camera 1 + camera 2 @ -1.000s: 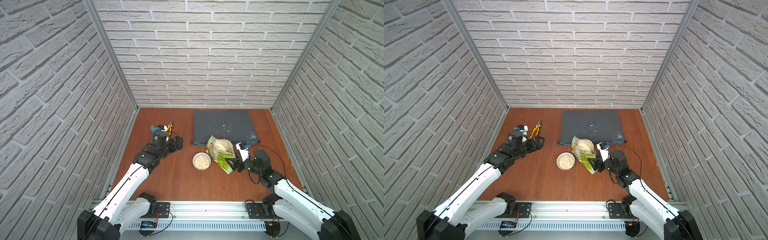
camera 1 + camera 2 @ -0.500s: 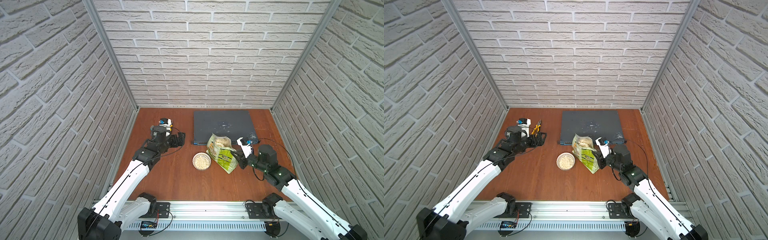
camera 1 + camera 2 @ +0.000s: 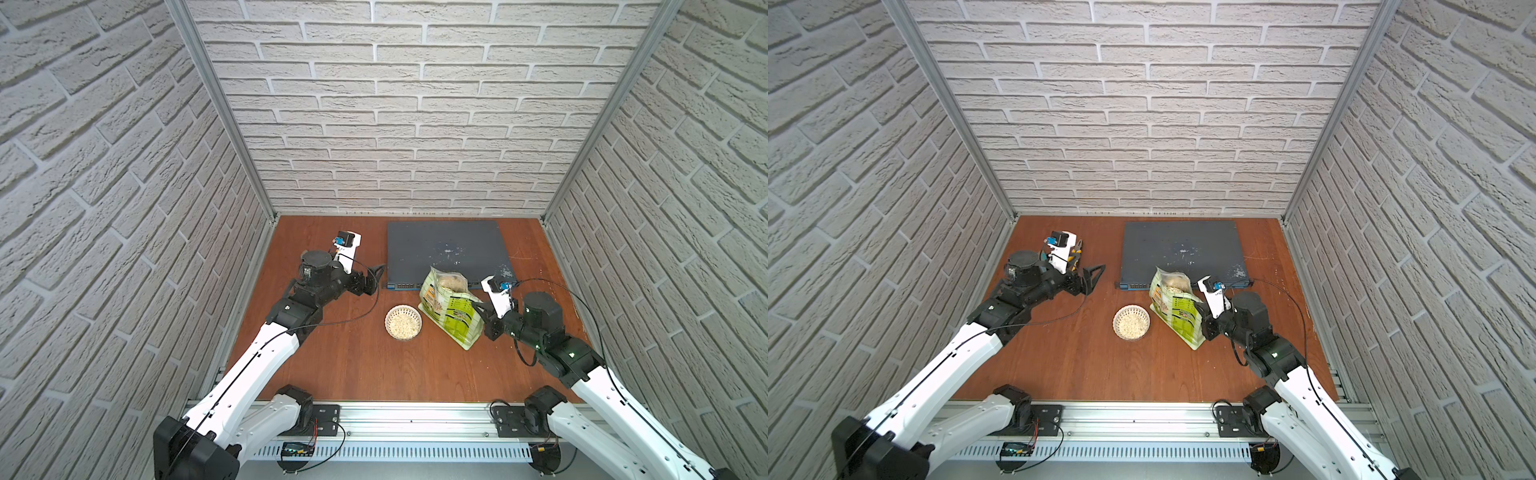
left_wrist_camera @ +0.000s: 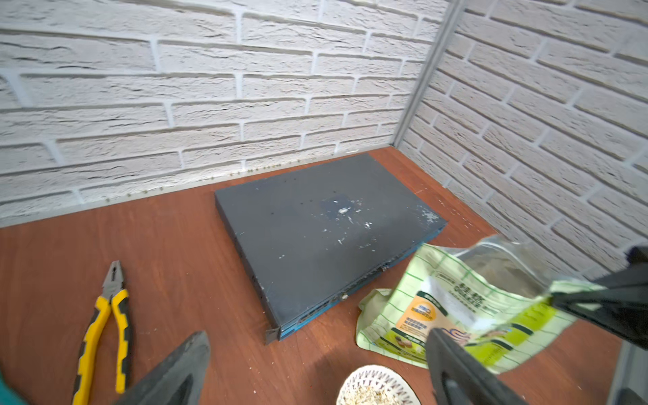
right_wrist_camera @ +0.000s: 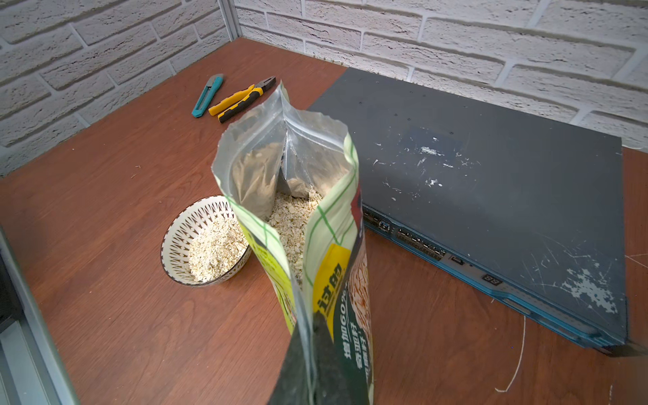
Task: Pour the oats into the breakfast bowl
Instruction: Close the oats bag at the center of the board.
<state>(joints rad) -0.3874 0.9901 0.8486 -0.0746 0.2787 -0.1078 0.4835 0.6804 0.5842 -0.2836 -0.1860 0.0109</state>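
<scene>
At the pouch's (image 3: 451,313) edge nearest our right arm, the right gripper (image 3: 478,309) is clamped on the film. It holds the pouch roughly upright, base seemingly on the counter (image 3: 332,357), long axis near vertical, open mouth facing up. Just beside it, the breakfast bowl (image 3: 387,320) already holds the oats (image 3: 404,326), so we judge pouring largely done. Our left gripper (image 4: 319,336) gapes wide, empty, well apart.

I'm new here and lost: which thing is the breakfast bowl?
Find the flat dark grey network switch by the back wall. In front is a green oat pouch; beside it, the breakfast bowl is the only dish: round, white-patterned, holding oats.
</scene>
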